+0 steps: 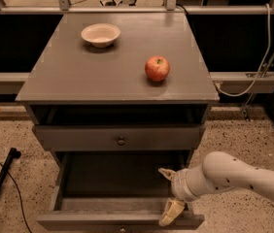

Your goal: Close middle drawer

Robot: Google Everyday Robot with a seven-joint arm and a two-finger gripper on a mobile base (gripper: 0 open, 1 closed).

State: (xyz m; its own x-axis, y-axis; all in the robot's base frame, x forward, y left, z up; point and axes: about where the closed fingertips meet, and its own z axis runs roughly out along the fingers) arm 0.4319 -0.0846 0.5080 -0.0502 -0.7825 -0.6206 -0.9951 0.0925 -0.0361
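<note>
Centrally, a grey cabinet (78,76) carries a cream bowl (100,34) and a red apple (157,68) on its top. Beneath, the uppermost drawer (78,139) stands slightly out. The middle drawer (108,181) is pulled far out toward the viewer, its box open from above. At its right front corner sits the gripper (169,193) of the white arm (234,176), fingers spread apart and clasping nothing; the lower finger (172,211) lies against the drawer front's top edge.
</note>
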